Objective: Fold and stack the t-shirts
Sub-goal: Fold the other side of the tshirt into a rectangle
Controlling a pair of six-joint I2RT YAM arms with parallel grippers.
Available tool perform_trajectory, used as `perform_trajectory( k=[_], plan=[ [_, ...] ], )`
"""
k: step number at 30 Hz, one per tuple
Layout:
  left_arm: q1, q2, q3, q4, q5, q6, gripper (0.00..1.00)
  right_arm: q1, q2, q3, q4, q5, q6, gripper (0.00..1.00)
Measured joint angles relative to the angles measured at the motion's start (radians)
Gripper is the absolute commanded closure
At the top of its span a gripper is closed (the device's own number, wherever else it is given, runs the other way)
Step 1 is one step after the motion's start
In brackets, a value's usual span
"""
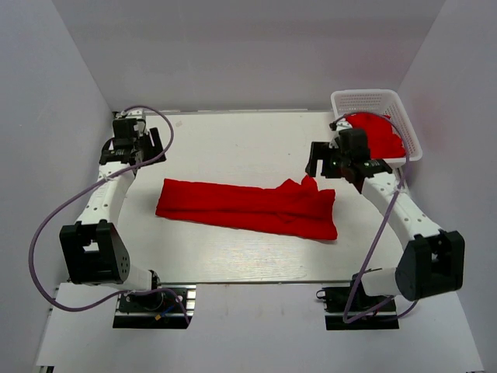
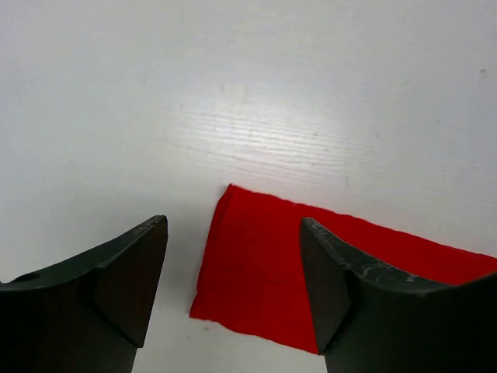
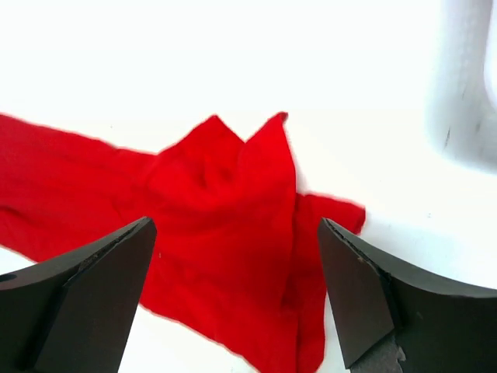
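Observation:
A red t-shirt (image 1: pixel 248 206) lies folded into a long band across the middle of the white table, its sleeve end rumpled at the right. More red shirt cloth (image 1: pixel 378 134) sits in the white basket. My left gripper (image 1: pixel 133 149) is open and empty, above the table beyond the band's left end (image 2: pixel 256 264). My right gripper (image 1: pixel 332 165) is open and empty, just above the band's rumpled right end (image 3: pixel 233 233), not touching it.
A white lattice basket (image 1: pixel 371 101) stands at the back right corner, right behind my right gripper. White walls close in the table (image 1: pixel 233 140) on the left, back and right. Purple cables loop beside both arms.

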State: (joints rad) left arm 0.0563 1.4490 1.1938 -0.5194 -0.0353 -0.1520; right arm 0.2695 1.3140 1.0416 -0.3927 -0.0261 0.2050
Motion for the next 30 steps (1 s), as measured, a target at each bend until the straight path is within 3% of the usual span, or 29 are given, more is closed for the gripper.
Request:
perform_trajectory(
  k=[9, 16, 19, 22, 23, 25, 27, 30],
  plan=[
    [-0.003, 0.071, 0.003, 0.057, 0.122, 0.048, 0.20, 0.000, 0.285, 0.068, 0.018, -0.008, -0.008, 0.10],
    [-0.003, 0.100, -0.069, 0.075, 0.144, 0.049, 0.20, 0.000, 0.367, 0.068, 0.040, -0.031, -0.008, 0.12],
    [-0.001, 0.100, -0.071, 0.083, 0.150, 0.049, 0.20, 0.000, 0.398, 0.069, 0.063, -0.045, -0.011, 0.23],
    [-0.001, 0.100, -0.072, 0.088, 0.153, 0.052, 0.20, -0.001, 0.429, 0.069, 0.078, -0.060, -0.015, 0.45],
    [-0.001, 0.100, -0.073, 0.090, 0.153, 0.053, 0.20, 0.000, 0.435, 0.069, 0.081, -0.065, -0.015, 0.60],
    [-0.001, 0.100, -0.076, 0.092, 0.153, 0.056, 0.20, 0.000, 0.438, 0.069, 0.085, -0.074, -0.020, 0.70],
    [-0.001, 0.100, -0.079, 0.095, 0.154, 0.058, 0.20, 0.000, 0.437, 0.069, 0.091, -0.079, -0.024, 0.96],
    [-0.001, 0.100, -0.087, 0.097, 0.156, 0.059, 0.20, 0.000, 0.425, 0.065, 0.094, -0.080, -0.024, 1.00]
  ],
)
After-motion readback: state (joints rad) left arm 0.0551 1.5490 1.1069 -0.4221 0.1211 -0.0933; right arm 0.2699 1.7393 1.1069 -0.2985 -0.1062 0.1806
